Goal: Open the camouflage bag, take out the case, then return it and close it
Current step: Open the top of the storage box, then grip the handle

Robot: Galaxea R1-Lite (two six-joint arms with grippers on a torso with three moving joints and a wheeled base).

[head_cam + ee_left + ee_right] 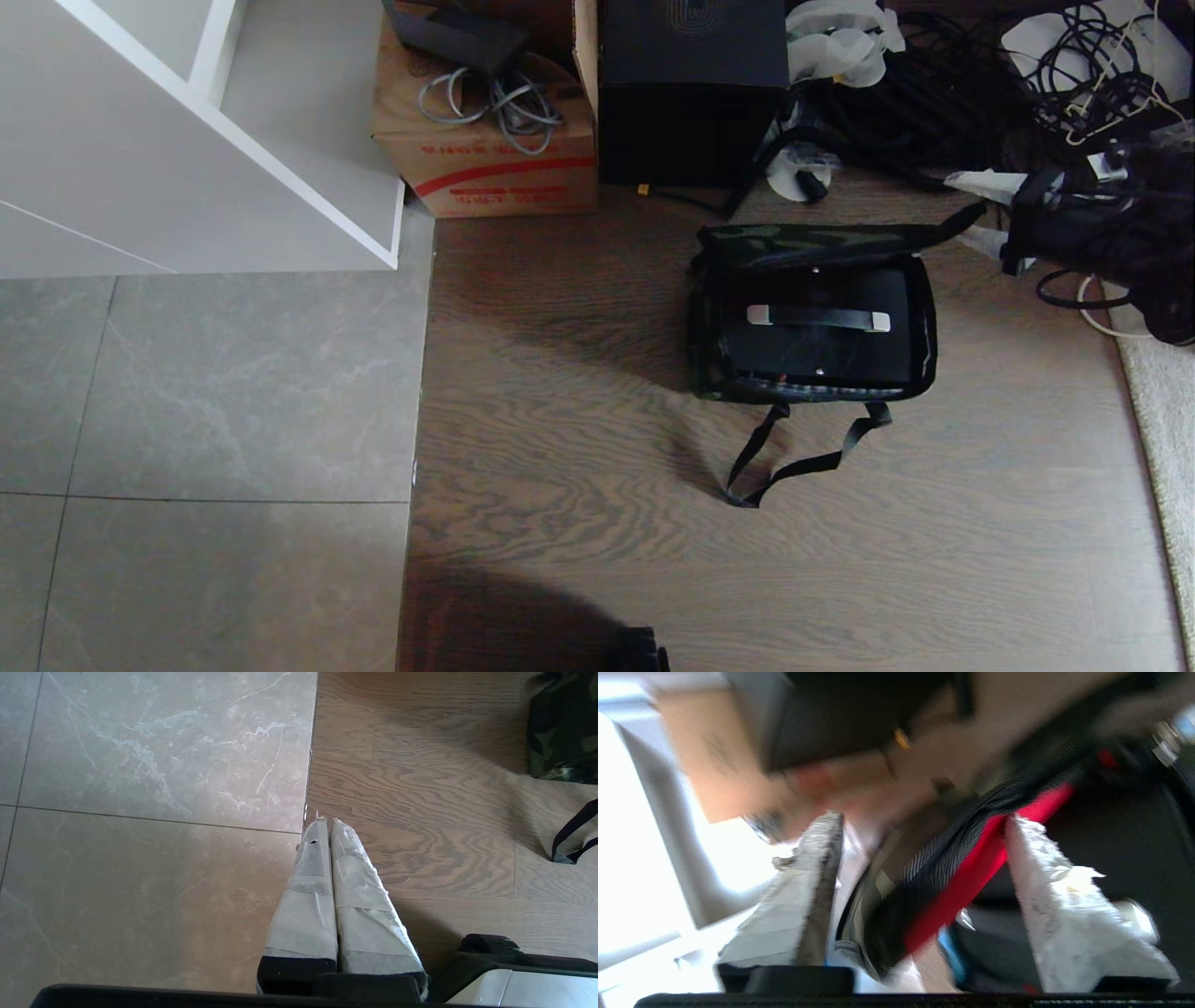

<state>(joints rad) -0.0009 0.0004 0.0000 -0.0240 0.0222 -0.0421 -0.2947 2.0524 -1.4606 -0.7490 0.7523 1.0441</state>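
Observation:
The camouflage bag (707, 317) sits on the wood floor with its lid (803, 243) flipped back. Inside it lies the black case (812, 355), its silver-ended handle facing up. The bag's black strap (794, 462) trails toward me. My right gripper (976, 213) is at the lid's right corner. In the right wrist view this gripper (924, 819) is open, with the lid's black edge and red lining (971, 872) passing between the taped fingers. My left gripper (324, 821) is shut and empty, parked over the seam between tile and wood. The bag's corner (565, 728) shows far off there.
A cardboard box with a red stripe (485, 140) and a taller black cube box (691, 93) stand behind the bag. A white shelf unit (233, 140) is at the far left. Tangled cables (980, 93) fill the far right, and a pale rug edge (1162, 401) lies to the right.

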